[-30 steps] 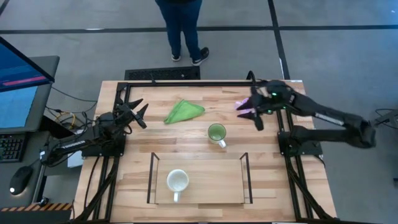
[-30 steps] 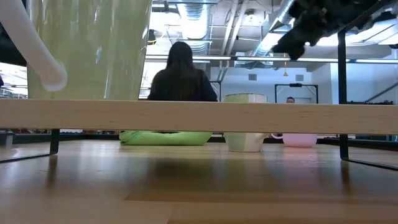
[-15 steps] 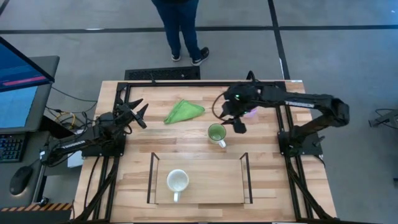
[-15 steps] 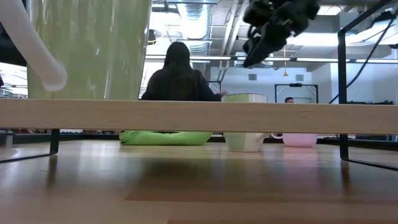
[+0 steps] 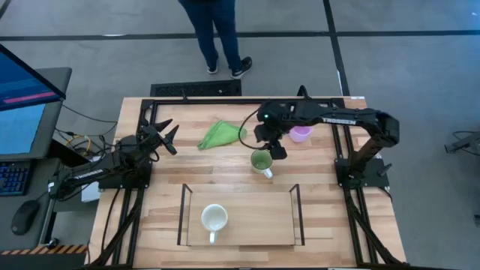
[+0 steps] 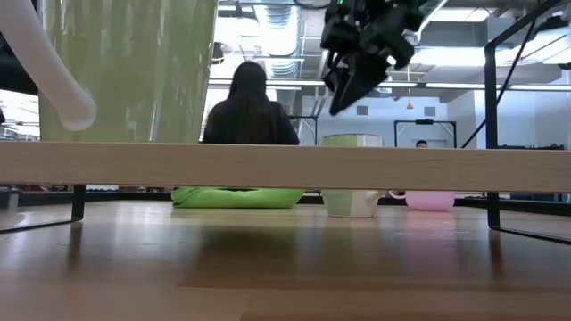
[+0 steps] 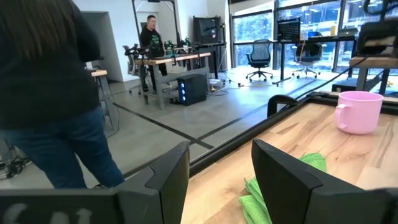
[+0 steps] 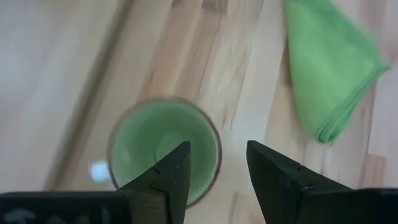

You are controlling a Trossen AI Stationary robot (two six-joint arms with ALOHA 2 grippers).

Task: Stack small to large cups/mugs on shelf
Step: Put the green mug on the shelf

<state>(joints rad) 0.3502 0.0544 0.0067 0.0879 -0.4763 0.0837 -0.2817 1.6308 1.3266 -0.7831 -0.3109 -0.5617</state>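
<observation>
- My right gripper (image 5: 274,146) hangs above the green mug (image 5: 261,160), fingers spread, holding nothing.
- Green mug stands upright on the table (image 5: 225,184), between the cloth (image 5: 221,134) and the shelf (image 5: 240,219).
- White mug (image 5: 214,219) sits on the shelf.
- Purple mug (image 5: 301,133) near the far edge.
- My left gripper (image 5: 166,137) waits at the left, fingers spread.

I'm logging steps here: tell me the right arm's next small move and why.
Probably lower the right gripper onto the green mug. It hangs open just above the mug, whose rim sits between the fingers in the wrist view, and the white mug already stands on the shelf.
</observation>
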